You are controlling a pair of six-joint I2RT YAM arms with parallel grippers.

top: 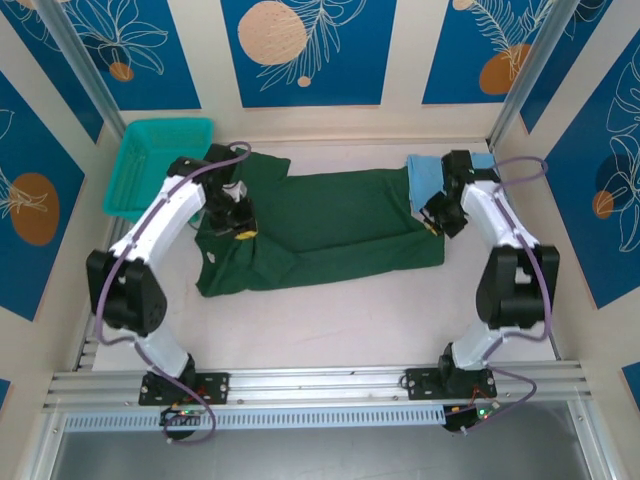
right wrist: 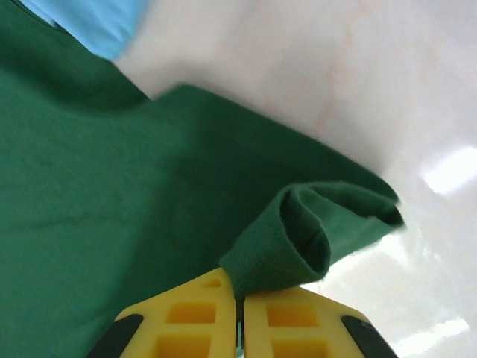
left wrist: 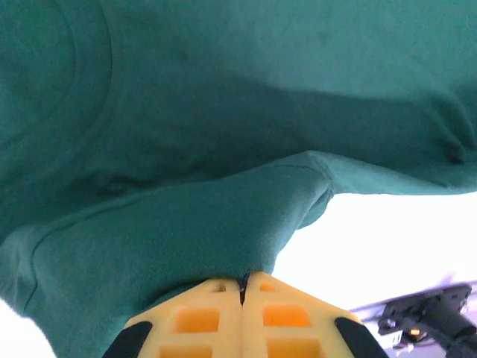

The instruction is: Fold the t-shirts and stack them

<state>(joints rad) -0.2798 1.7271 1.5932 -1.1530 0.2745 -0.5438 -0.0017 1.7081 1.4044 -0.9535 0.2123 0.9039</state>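
A dark green t-shirt (top: pixel 330 225) lies spread across the middle of a white table (top: pixel 350 320). Its long axis runs from side to side, with the collar end pointing toward the table's left edge and the hem toward the right edge. One short sleeve reaches toward the far edge. The cloth along the near-left side is bunched and folded over itself. The left gripper (top: pixel 240 228) sits over the collar end. In the left wrist view its yellow fingers (left wrist: pixel 201 317) are pressed together, pinching a fold of the green cloth. The right gripper (top: pixel 432 222) sits at the hem end near the table's right edge. In the right wrist view its yellow fingers are likewise pressed together, clamping a rolled corner of the same shirt, which curls up off the table. A light blue cloth (top: pixel 428 178) lies folded at the far right corner, touching the green shirt's hem end and partly hidden behind the right arm. A teal plastic basket (top: pixel 170 125) leans at the far left corner, just beside the sleeve.
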